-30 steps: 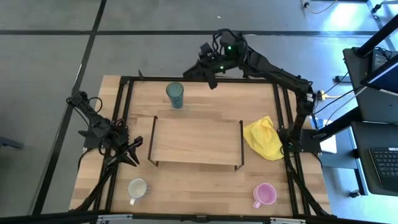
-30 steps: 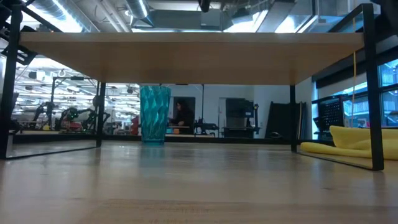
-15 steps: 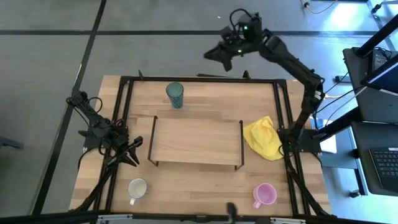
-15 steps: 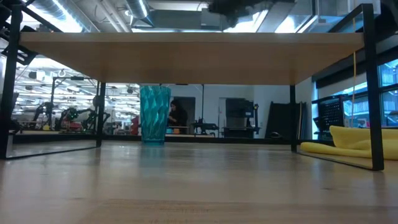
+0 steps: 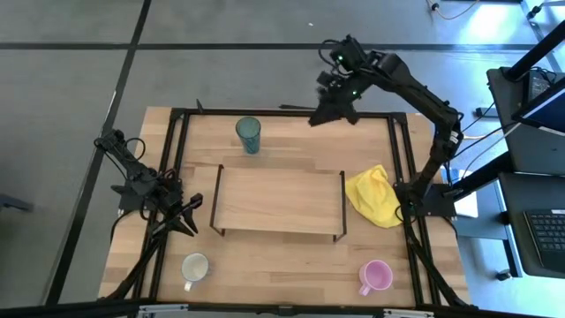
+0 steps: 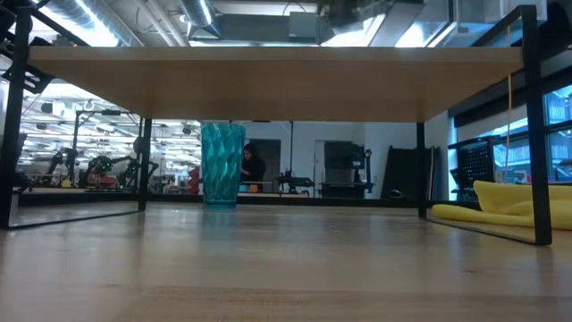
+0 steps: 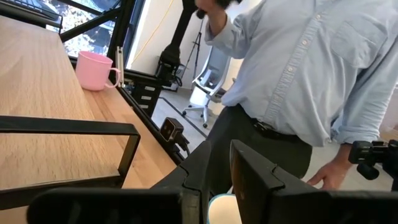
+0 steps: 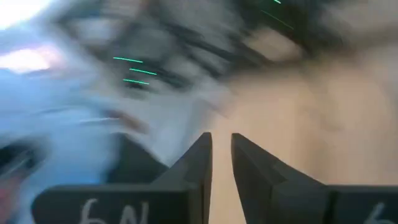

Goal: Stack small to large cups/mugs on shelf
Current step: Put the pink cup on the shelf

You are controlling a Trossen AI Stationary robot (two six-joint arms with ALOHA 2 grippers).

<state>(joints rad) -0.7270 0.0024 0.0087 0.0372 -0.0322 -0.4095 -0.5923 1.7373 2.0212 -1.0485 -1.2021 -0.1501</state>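
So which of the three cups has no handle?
The teal tumbler, standing at the table's far edge behind the shelf; the white mug and pink mug both have handles.

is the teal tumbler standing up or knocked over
Upright. The teal tumbler shows its round open mouth from above, and the low view shows it standing straight on the table, beyond the shelf.

We see a light-wood tabletop [image 5: 291,256] with a black frame, viewed from above. A crumpled yellow cloth [image 5: 374,196] lies on it near its right edge. To the right of the table stands a dark desk with a keyboard [image 5: 549,237]. The floor [image 5: 79,53] around is grey. In the left wrist view, a person in a light blue shirt [image 7: 311,68] and dark trousers stands just beyond the table, one hand [image 7: 333,177] hanging low.
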